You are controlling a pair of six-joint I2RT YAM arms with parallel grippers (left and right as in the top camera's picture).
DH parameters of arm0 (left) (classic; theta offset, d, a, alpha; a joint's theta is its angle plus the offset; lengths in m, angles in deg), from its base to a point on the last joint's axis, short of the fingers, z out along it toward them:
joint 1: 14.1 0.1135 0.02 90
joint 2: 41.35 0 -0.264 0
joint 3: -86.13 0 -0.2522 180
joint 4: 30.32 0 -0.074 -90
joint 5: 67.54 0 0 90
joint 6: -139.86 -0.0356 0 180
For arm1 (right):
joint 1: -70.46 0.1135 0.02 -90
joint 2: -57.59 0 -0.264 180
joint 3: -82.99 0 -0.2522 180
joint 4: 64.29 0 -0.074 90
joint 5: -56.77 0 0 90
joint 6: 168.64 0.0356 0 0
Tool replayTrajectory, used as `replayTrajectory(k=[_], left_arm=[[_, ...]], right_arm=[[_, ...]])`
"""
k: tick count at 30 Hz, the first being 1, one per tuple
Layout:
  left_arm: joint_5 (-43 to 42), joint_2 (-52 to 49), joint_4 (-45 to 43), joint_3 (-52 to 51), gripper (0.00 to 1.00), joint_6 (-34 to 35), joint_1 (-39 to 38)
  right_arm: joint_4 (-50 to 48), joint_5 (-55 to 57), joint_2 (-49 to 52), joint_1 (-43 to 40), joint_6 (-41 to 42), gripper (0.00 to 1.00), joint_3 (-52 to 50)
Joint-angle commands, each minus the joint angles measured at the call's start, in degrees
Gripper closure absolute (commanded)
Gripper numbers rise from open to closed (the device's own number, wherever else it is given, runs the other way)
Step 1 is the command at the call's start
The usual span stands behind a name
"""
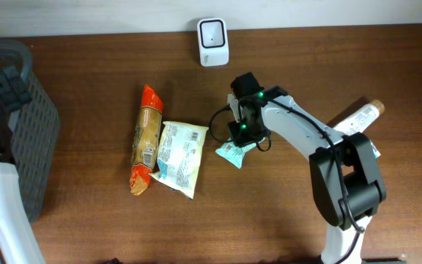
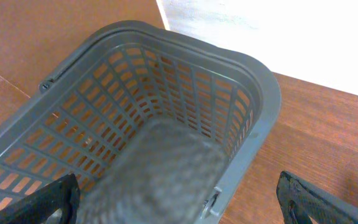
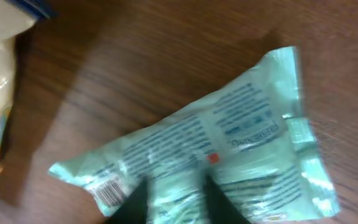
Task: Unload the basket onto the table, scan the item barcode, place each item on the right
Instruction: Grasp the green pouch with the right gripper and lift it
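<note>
Two arms work at a brown table (image 1: 284,227), shown from overhead and from each wrist.

Right gripper (image 3: 176,202): it hangs low over the teal packet (image 3: 229,143). Its dark, blurred fingers (image 3: 135,200) stand a little apart, with a strip of the packet showing between them. Whether they pinch the packet or only straddle it cannot be told.

Teal packet: it lies on the table right of centre, printed side up, with a corner toward the cream packet (image 1: 179,158) just beside it. A barcode (image 3: 109,191) shows near its lower left corner in the right wrist view. The packet is well apart from the white scanner (image 1: 212,42), which stands at the table's far edge.

Other items: an orange packet (image 1: 146,139) lies lengthwise, touching the cream packet's left side. A white tube (image 1: 363,116) lies at the right, partly hidden by the right arm.

Left gripper (image 2: 182,202): its jaws are spread wide and hold nothing. It is poised above a grey slotted basket (image 2: 257,71) at the table's left edge.
</note>
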Motion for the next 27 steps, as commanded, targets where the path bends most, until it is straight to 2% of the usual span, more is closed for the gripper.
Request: replayTrajectory(k=[1, 6, 9, 12, 15, 18, 20, 24, 27], left_arm=[[0.2, 0.0, -0.1, 0.3, 0.01, -0.7, 0.1], [0.2, 0.0, -0.1, 0.3, 0.01, -0.7, 0.1], [0.2, 0.0, -0.1, 0.3, 0.01, -0.7, 0.1], [0.2, 0.0, -0.1, 0.3, 0.01, -0.7, 0.1], [0.2, 0.0, -0.1, 0.3, 0.01, -0.7, 0.1], [0.2, 0.0, -0.1, 0.3, 0.01, -0.7, 0.1], [0.2, 0.0, -0.1, 0.3, 0.01, -0.7, 0.1], [0.2, 0.0, -0.1, 0.3, 0.01, -0.7, 0.1], [0.2, 0.0, -0.1, 0.3, 0.01, -0.7, 0.1]], right_arm=[[0.5, 1.8, 2.4, 0.2, -0.2, 0.48, -3.1], [3.8, -3.2, 2.4, 0.2, 0.7, 0.37, -0.7], [9.8, -3.3, 2.4, 0.2, 5.1, 0.37, 5.4], [15.0, -3.3, 2.4, 0.3, 16.2, 0.37, 11.1], [15.4, -1.5, 2.4, 0.2, 16.1, 0.37, 12.9], [14.3, 10.0, 2.4, 0.2, 8.8, 0.39, 12.8], [13.7, 10.0, 2.4, -1.0, 4.3, 0.39, 12.8], [12.3, -5.6, 2.4, -10.2, -7.5, 0.39, 12.3], [10.6, -12.2, 3.0, -14.7, -12.0, 0.42, 10.1]])
